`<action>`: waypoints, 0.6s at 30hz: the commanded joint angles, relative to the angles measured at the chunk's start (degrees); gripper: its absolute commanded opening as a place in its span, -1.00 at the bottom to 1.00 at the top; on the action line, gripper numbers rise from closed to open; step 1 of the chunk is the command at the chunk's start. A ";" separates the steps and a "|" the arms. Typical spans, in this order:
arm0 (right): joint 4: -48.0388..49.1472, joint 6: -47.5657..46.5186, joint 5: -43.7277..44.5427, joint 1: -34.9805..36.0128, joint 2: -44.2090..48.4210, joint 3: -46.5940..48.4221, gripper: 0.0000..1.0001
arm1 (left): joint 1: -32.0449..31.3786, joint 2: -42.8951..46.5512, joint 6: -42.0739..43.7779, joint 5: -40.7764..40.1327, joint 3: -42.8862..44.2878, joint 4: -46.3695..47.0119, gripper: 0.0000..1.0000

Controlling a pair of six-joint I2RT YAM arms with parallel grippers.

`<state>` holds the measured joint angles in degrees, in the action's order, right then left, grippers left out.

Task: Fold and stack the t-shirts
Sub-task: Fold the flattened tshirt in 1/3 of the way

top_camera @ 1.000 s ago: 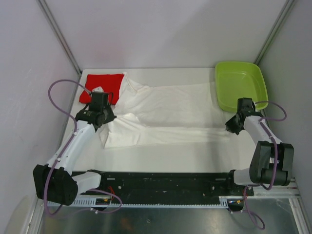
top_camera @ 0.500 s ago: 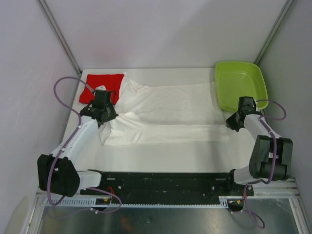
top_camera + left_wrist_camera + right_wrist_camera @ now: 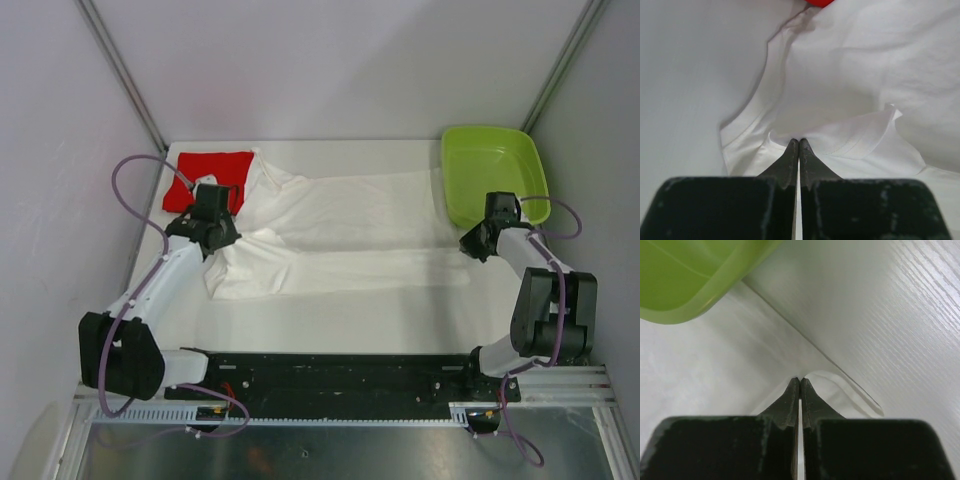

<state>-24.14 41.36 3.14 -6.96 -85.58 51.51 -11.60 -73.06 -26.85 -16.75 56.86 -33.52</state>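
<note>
The white t-shirt [image 3: 340, 235] lies spread across the middle of the table, its near long edge folded up over itself; no print shows. The red t-shirt [image 3: 208, 178] lies folded at the back left, its edge just visible in the left wrist view [image 3: 819, 2]. My left gripper [image 3: 222, 238] is shut on the white shirt's left folded edge [image 3: 840, 135]. My right gripper [image 3: 472, 245] is shut on the shirt's right edge [image 3: 840, 390], just in front of the tray.
A lime-green plastic tray [image 3: 493, 175] stands at the back right, its corner also in the right wrist view [image 3: 690, 280]. White booth walls close in the table on both sides and at the back. Bare tabletop [image 3: 330, 320] runs along the near side.
The right gripper has carried its end of the shirt's near edge a little farther back over the body, while the left gripper has hardly moved. The right gripper has moved back toward the tray.
</note>
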 commanded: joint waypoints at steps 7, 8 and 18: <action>2.60 -1.07 0.44 1.28 -3.45 2.71 -1.00 | 0.36 -2.25 1.44 -2.69 1.13 2.32 -1.00; 2.60 -1.13 0.45 1.31 -3.63 2.72 -1.00 | 0.40 -2.48 1.49 -2.72 1.09 2.41 -1.00; 2.74 -1.87 0.69 1.32 -3.49 2.72 -1.00 | 0.42 -4.89 3.16 0.37 4.18 4.26 -1.00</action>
<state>-22.74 40.27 2.98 -5.85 -88.95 52.21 -11.60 -77.03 -25.65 -17.23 57.25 -32.01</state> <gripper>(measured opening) 0.021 0.005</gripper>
